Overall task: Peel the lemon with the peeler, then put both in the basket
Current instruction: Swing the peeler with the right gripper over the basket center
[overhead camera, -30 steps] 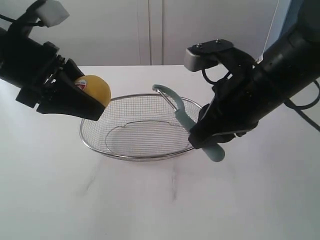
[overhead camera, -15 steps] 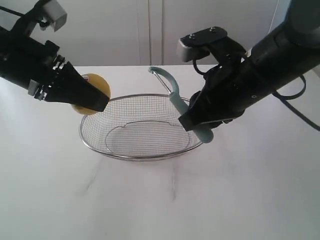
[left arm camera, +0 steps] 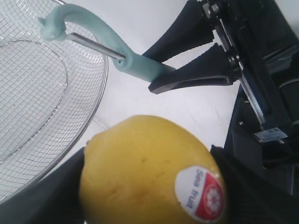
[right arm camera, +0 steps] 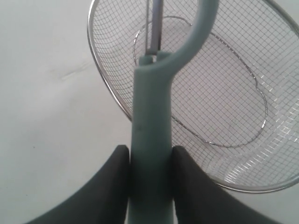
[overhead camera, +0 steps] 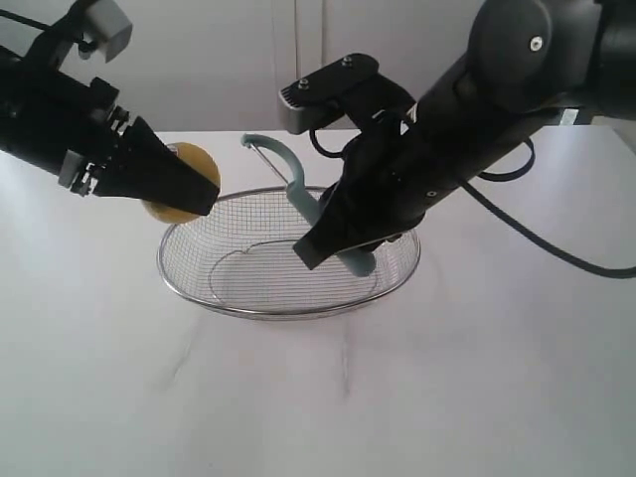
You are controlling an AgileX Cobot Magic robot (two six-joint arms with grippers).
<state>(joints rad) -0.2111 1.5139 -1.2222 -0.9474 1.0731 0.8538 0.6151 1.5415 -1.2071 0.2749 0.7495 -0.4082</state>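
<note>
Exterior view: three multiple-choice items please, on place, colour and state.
1. Relative to the oval silver wire-mesh basket, the round yellow lemon is: A inside it; B held in the left hand beside its rim; C under it.
2. The handle of the slim plastic peeler is: A red; B black; C pale teal.
3. The right hand is: A open, empty; B shut on the peeler; C out of view.
Answers: B, its black fingers clamp the lemon; C, the handle shows teal; B, both fingers press the handle.
</note>
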